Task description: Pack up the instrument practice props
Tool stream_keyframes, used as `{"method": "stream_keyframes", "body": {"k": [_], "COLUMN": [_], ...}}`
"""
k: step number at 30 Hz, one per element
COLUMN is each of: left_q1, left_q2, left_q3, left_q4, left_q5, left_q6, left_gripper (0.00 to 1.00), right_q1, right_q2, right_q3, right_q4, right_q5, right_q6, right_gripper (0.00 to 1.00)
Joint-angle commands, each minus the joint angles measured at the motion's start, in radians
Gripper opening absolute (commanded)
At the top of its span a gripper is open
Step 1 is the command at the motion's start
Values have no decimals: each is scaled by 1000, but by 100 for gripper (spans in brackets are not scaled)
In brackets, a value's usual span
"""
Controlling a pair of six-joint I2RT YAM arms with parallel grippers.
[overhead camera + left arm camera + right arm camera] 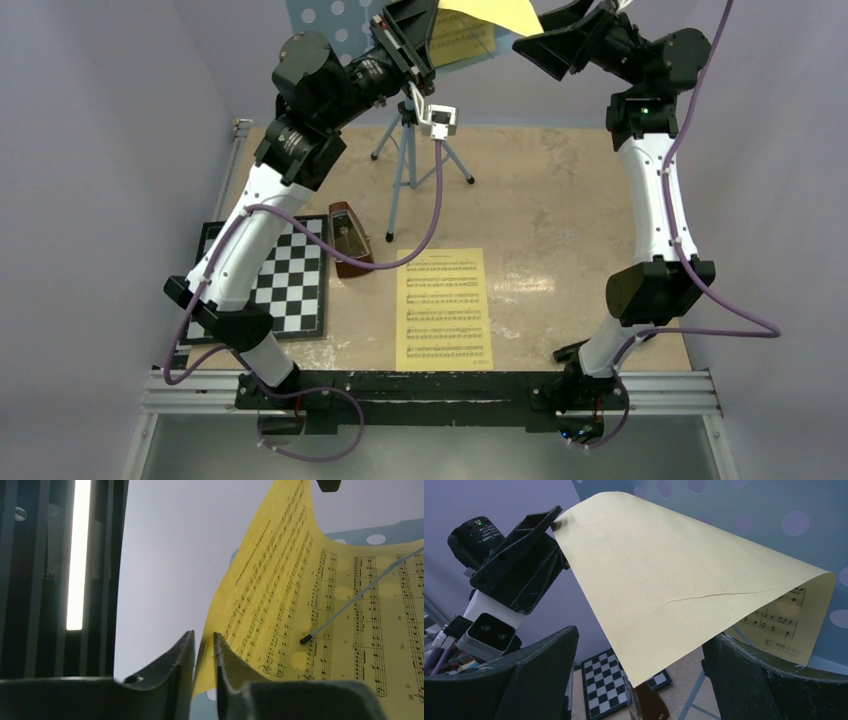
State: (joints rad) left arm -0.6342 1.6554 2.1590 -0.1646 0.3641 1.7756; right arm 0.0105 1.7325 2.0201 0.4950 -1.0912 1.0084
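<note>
- Sheet (pixel 280 595), yellow, curls off the light-blue stand (pixel 749 510), one corner clamped by the left end effector (pixel 204 637), probably to peel it free.
- Right end effector (pixel 639 650) gapes beneath it, released, likely ready to support it.
- Second sheet (pixel 444 308) and metronome (pixel 348 238) lie on the bench (pixel 560 200).

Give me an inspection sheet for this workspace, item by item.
Surface: table tan, scuffed.
Job's things: flat sheet at table front; lifted sheet curling off stand; metronome beside chessboard.
Clutter: chessboard, left side.
Tools: left tool shut on lifted sheet's edge; right tool open, facing it.
Cables: purple cable sagging past metronome.
Surroundings: plain walls; nothing else seen.
</note>
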Motion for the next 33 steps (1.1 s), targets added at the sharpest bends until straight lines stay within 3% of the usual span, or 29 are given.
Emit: {"method": "stream_keyframes", "body": {"k": [1,6,12,18,25,29,33], "left_q1": [7,7,5,5,5,5,5], "left_q2": [6,41,136,200,216,227,215], "left_q3": [57,100,230,291,297,312,307], "left_q4": [10,66,105,129,188,207,198], "left_q5": [30,38,0,-66,-110,-162,-205], "left_q6": [17,14,17,18,13,-7,-27], "left_gripper": [18,0,0,0,0,0,0], "right_q1": [-6,-36,-41,-17,150,220,257], "right_q2": [-42,-40,-122,-220,-287,-251,-200], "right_q3": [-7,-32,-231,-398,-477,-460,-399], "right_q4": [42,31,-67,-172,-110,-26,-46], "right_q5": [11,-8,6,137,386,540,564], "right_q6": [-22,-74,-389,-759,-1195,-1277,-1317], "right_gripper": [98,98,95,88,75,61,61]}}
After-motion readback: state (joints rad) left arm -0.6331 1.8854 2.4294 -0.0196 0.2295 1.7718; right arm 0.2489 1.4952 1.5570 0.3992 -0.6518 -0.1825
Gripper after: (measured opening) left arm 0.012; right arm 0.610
